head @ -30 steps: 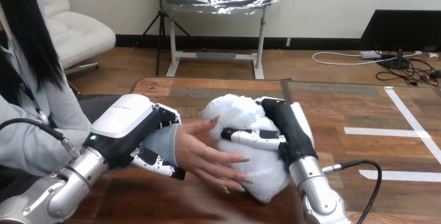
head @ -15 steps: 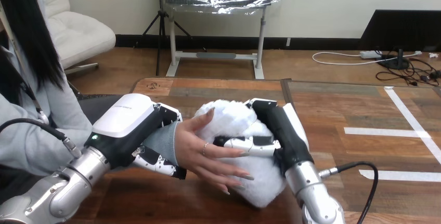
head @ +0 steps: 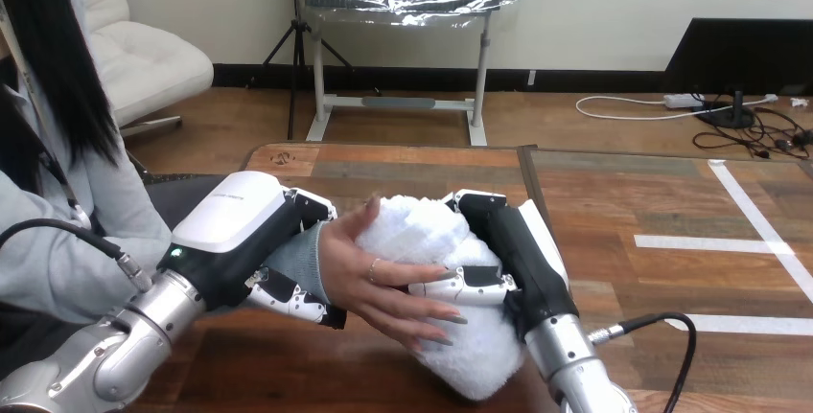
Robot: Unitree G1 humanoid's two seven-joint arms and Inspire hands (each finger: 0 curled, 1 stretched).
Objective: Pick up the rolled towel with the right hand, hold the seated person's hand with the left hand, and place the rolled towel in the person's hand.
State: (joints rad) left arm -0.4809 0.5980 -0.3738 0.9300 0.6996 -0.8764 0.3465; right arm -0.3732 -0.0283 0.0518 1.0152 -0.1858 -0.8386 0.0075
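Left hand [head: 240, 231]: fingers curled round the person's wrist [head: 299, 262]. Right hand [head: 522, 255]: fingers and thumb clasping the rolled towel [head: 465, 360], which touches the person's hand [head: 379, 284].

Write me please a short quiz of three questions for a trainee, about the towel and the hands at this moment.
1. Multiple choice: round which thing are the fingers of the right hand curled? A the rolled towel; B a cup; C nothing.
2. True or false: the person's hand is well apart from the rolled towel.
3. Fill in the missing word: the left hand is shut on the person's ____.
Key: 1 A. 2 False: the person's fingers lie across the towel. 3 wrist, in its grey sleeve.
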